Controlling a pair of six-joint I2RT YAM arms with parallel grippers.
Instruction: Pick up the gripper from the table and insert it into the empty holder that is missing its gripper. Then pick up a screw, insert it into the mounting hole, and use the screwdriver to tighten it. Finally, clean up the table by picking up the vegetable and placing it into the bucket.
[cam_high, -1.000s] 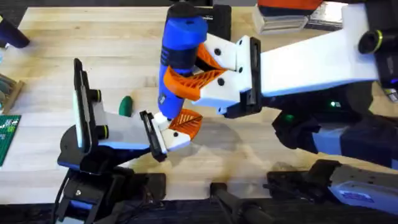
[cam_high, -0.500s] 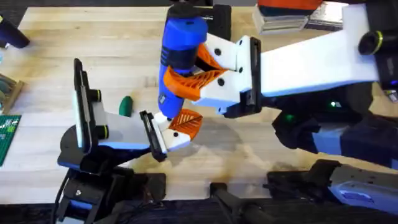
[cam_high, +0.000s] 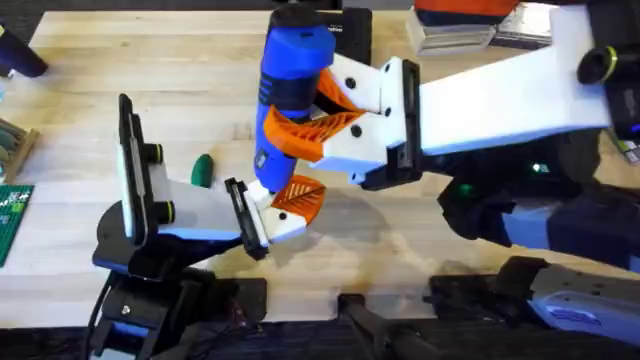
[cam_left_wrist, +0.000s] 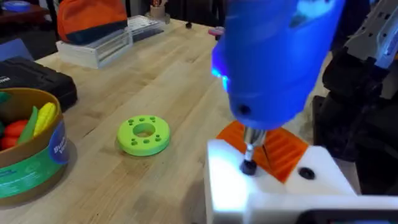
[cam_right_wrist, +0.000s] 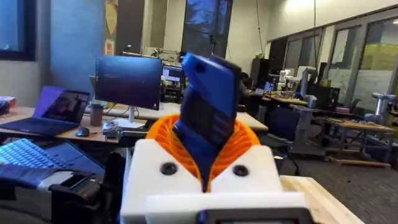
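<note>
The right jaws (cam_high: 330, 115) pinch the screwdriver (cam_high: 290, 90) upright at centre, its bit on the screw (cam_left_wrist: 249, 167) in the gripper (cam_high: 290, 205). It looks top-heavy and rigid (hold mid-barrel). The left jaws are closed.

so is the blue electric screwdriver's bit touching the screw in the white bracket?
Touching. In the left wrist view the bright blue cylindrical screwdriver has its metal bit seated on the dark screw head in the white plastic bracket.

screwdriver (cam_left_wrist: 273, 56): glossy blue plastic | table (cam_high: 90, 110): pale wood, matt grain
</note>
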